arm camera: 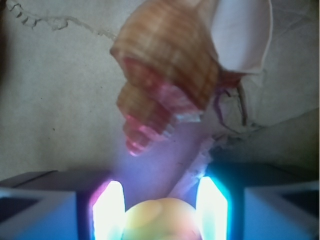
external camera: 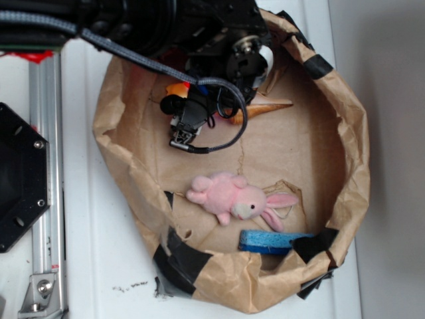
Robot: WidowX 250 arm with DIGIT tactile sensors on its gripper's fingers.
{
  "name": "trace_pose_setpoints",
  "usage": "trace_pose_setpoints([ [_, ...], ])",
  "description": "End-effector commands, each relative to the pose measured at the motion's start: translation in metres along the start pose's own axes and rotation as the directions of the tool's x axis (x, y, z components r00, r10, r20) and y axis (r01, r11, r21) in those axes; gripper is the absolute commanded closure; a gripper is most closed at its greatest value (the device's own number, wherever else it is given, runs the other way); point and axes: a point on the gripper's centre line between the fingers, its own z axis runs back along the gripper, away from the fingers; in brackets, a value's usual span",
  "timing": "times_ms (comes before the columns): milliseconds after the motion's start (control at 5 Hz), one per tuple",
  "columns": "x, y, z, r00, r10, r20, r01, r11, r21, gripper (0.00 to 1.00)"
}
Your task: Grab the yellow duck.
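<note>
Right up against the wrist lens sits the small glossy yellow rubber duck (arm camera: 159,219), a rounded yellow-orange dome at the bottom edge, flanked on each side by a bright glowing finger pad (arm camera: 109,210). That is the relation everything turns on: the duck lies squarely between the fingers of the black claw gripper (arm camera: 159,212), not off to one side, and the pads look to be just beside its flanks. Whether they are already pinching it or only bracketing it I cannot tell; glare washes out the contact lines.

Working down by size from the room view: the wide crumpled brown paper basin patched with black tape (external camera: 345,133) holds everything. The black robot arm with its braided cable (external camera: 199,40) hangs over the upper left of that basin, hiding the duck except for a dab of orange and yellow beneath it (external camera: 178,88). A pink plush bunny (external camera: 236,197) lies well apart toward the lower middle, a flat blue sponge (external camera: 269,242) beyond it by the rim. The tan-brown spiral cone seashell (arm camera: 170,65) lies just ahead of the claw, its pointed end aimed back toward the fingers.

I would judge that a straight squeeze is all that remains.
</note>
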Motion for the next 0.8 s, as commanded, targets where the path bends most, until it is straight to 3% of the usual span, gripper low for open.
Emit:
trace_pose_setpoints([
  [0,0.002,0.004,0.0,1.0,-0.013,-0.01,0.013,1.0,0.024,1.0],
  [200,0.001,0.005,0.001,1.0,-0.011,-0.005,0.011,1.0,0.028,1.0],
  [400,0.008,-0.006,0.051,0.993,0.031,0.115,-0.041,0.996,0.084,1.0],
  [600,0.028,-0.026,0.103,0.939,0.14,0.315,-0.174,0.981,0.082,1.0],
])
